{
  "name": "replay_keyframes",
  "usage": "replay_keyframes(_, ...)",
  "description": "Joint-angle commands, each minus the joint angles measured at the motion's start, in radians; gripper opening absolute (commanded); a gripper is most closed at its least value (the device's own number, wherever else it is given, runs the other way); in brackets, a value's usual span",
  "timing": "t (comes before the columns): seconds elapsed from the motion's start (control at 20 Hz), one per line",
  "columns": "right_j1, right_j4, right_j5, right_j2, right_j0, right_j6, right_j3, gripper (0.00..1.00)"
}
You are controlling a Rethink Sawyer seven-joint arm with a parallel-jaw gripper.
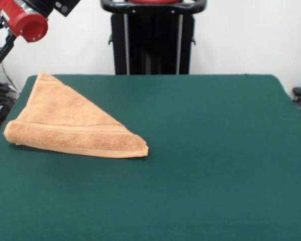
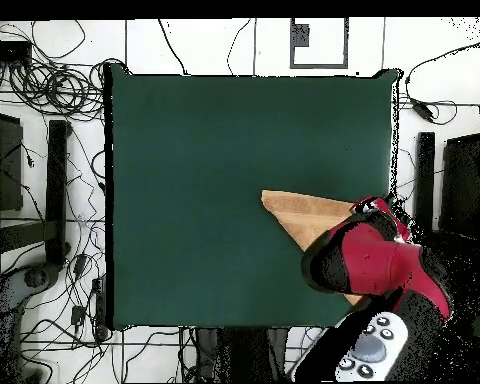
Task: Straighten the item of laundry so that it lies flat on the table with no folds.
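Towel [image 1: 72, 125] lies folded into a triangle on the table [image 1: 200, 150]; tool state unclear.

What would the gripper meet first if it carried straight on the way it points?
Probably the towel: seen from overhead, the arm's end hangs over the folded cloth near the table edge, so going straight down should land on it. Its exact pointing and height are unclear.
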Motion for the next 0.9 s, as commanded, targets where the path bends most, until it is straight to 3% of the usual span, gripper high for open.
replay_keyframes(0.05,0.085,0.028,-0.083,0.05,0.031,0.067,-0.035,1.0)
replay_keyframes(0.3,0.133,0.061,-0.128,0.078,0.014,0.085,-0.044,1.0)
replay_keyframes(0.9,0.277,0.211,-0.263,-0.004,0.031,0.108,-0.104,1.0)
